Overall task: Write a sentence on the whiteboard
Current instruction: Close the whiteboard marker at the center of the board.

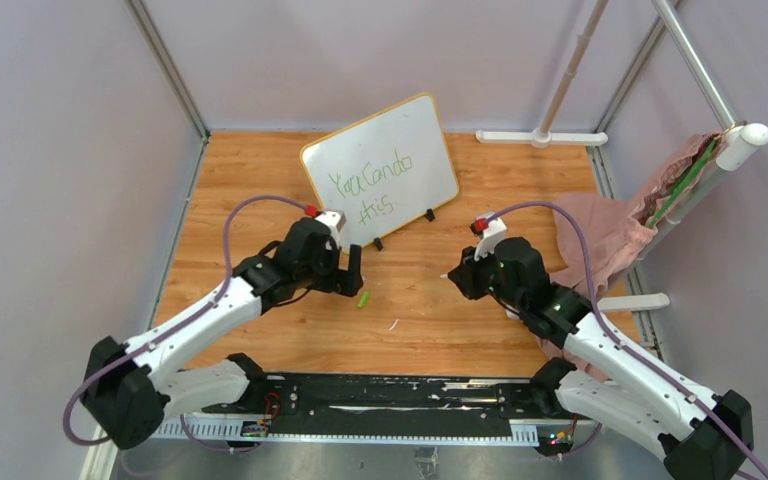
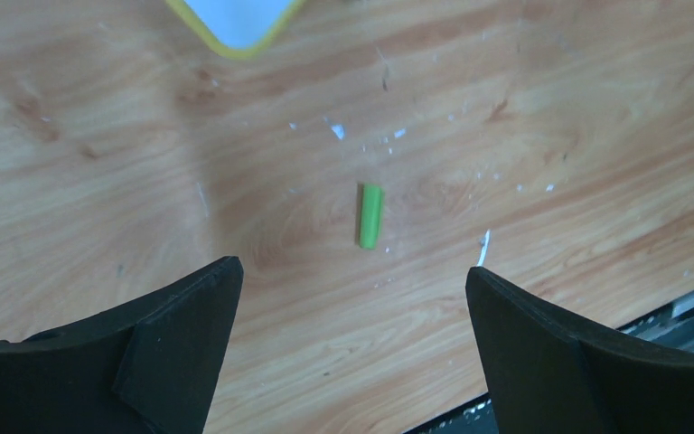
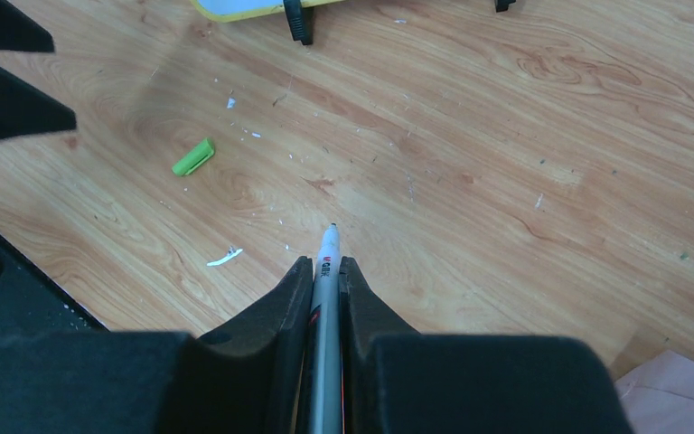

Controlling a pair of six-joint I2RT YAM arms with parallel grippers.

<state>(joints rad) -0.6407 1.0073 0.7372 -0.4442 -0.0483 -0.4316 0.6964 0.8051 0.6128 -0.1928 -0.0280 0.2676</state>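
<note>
The whiteboard (image 1: 380, 168) stands at the far middle of the bench (image 1: 520, 180). It is propped on two small black clip feet (image 1: 430, 214) so its glossy face leans toward the arms. Corners are rounded and the rim is thin yellow-orange. The sentence (image 1: 370, 178) sits on it in thin green script, two lines, reading roughly "You Can do this". I judge the writing done.

My right claw (image 3: 325, 264) is narrow, pinched on a slim grey-white marker (image 3: 328, 244). The marker runs along the finger axis with its bare tip poking forward, clear of the board and above the wood. My left claw (image 2: 352, 276) is spread wide and holds nothing. It hangs over the short green cap (image 2: 371, 215) lying on the bench, placed, I reckon, to pick it up for recapping. The bench is warm grained wood with white flecks. The fingers are matte black wedges.
</note>
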